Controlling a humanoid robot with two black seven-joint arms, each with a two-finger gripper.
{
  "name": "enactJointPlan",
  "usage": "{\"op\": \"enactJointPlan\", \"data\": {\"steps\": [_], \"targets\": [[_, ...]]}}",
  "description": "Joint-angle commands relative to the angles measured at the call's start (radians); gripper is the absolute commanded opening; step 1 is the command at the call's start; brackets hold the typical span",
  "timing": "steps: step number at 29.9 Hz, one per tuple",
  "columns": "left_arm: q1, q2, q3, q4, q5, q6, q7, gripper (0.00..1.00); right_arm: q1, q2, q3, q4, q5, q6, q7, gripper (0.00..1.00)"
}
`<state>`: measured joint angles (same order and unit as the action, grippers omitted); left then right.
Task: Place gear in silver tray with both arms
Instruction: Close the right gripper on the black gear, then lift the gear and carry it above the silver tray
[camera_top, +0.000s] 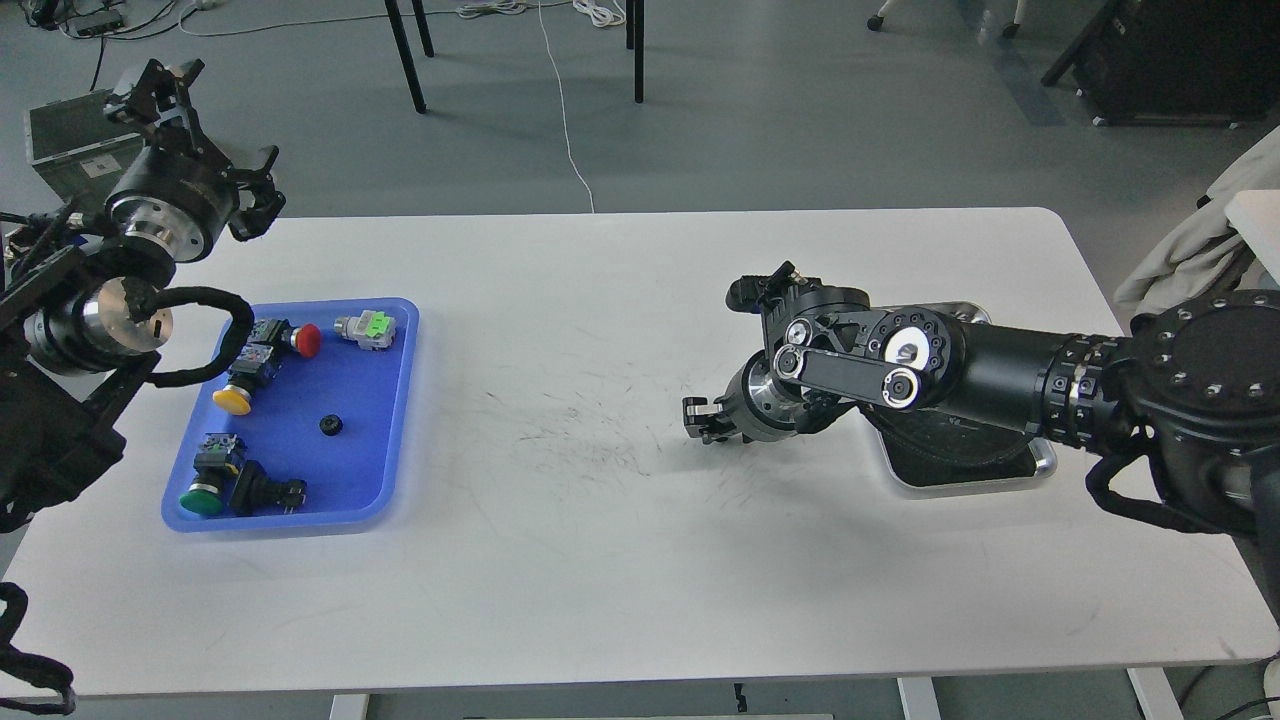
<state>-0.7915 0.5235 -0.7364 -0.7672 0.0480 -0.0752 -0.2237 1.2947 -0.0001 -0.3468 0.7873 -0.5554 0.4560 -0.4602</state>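
Observation:
The gear (330, 425) is a small black toothed piece lying in the middle of the blue plastic tray (395, 440) at the table's left. The silver tray (1042, 462) lies at the right, mostly hidden under my right arm; only its front rim and part of its dark floor show. My left gripper (208, 138) is raised beyond the table's far left corner, above and behind the blue tray, its two fingers spread apart and empty. My right gripper (698, 420) hovers low over the table's middle, left of the silver tray. It is small and dark.
The blue tray also holds a red push button (306, 340), a yellow one (232, 400), a green one (202, 500), a grey-and-green switch (366, 328) and a black part (265, 490). The white table (600, 560) shows scuff marks. A grey box (60, 140) stands on the floor.

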Motion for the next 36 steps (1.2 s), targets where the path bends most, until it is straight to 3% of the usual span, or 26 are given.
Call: {"op": "enactJointPlan", "data": {"steps": [1, 5, 11, 17, 24, 29, 36], "targets": [[0.000, -0.002, 0.000, 0.000, 0.001, 0.002, 0.000, 0.98, 0.000, 0.000, 0.000, 0.000, 0.000, 0.010, 0.000, 0.16], [0.000, -0.002, 0.002, -0.001, 0.001, 0.002, 0.000, 0.98, 0.002, 0.000, -0.001, -0.006, 0.000, 0.024, -0.001, 0.02], [0.000, -0.002, 0.006, 0.000, 0.001, 0.005, 0.000, 0.98, 0.023, 0.000, -0.003, -0.014, 0.000, 0.030, -0.001, 0.02], [-0.002, 0.000, 0.011, 0.000, 0.003, 0.006, 0.001, 0.98, 0.164, 0.000, 0.002, -0.002, 0.006, 0.033, 0.002, 0.02], [-0.002, -0.007, 0.014, 0.000, 0.007, 0.006, 0.001, 0.98, 0.311, 0.000, 0.015, 0.139, -0.004, 0.033, 0.008, 0.02], [-0.002, -0.011, 0.014, 0.000, 0.009, 0.005, 0.001, 0.98, 0.367, -0.268, 0.029, 0.268, -0.099, 0.033, 0.017, 0.02], [-0.003, -0.017, 0.014, 0.000, 0.009, 0.005, 0.001, 0.98, 0.307, -0.670, 0.083, 0.415, -0.305, 0.033, 0.093, 0.02]]}}
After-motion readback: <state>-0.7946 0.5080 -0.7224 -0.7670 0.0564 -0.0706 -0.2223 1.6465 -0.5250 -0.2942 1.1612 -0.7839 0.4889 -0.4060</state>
